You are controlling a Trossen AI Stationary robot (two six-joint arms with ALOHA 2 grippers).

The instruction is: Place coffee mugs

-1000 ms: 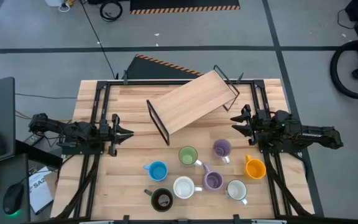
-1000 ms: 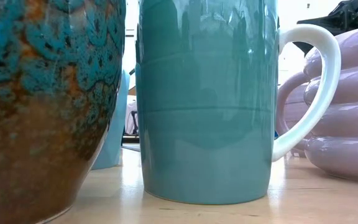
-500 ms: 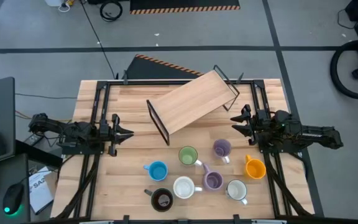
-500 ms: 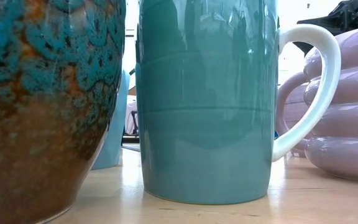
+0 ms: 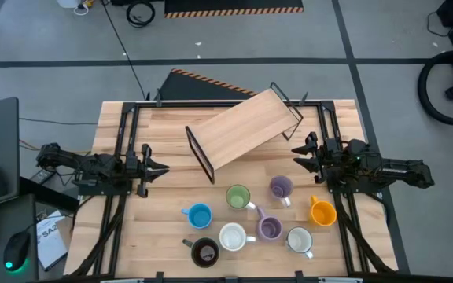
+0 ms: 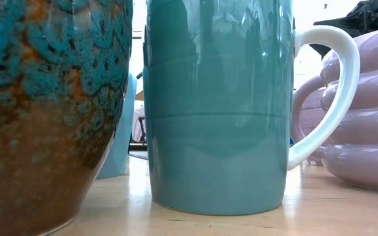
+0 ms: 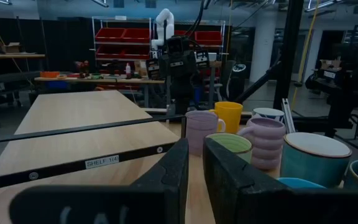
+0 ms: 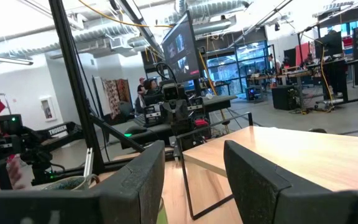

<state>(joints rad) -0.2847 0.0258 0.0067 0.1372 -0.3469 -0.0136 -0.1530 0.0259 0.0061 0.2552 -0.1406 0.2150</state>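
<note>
Eight mugs stand upright on their bases on the near half of the wooden table: green (image 5: 237,196), purple (image 5: 280,187), orange (image 5: 322,211), blue (image 5: 200,215), a second purple (image 5: 270,228), two white inside (image 5: 232,236) (image 5: 299,240), and a dark one (image 5: 204,251). The low view shows the dark mottled mug (image 6: 44,111), a teal-walled mug with a white handle (image 6: 215,105) and a ribbed purple mug (image 6: 366,118) close up. My left gripper (image 5: 160,167) hovers at the table's left side, open by a narrow gap. My right gripper (image 5: 297,154) hovers at the right side, open. Neither touches a mug.
A wooden shelf board on black wire legs (image 5: 242,130) lies slanted across the table's far middle, between the two arms. Black frame rails (image 5: 124,134) (image 5: 329,126) run along both sides. Bare wood lies between the shelf and the mugs.
</note>
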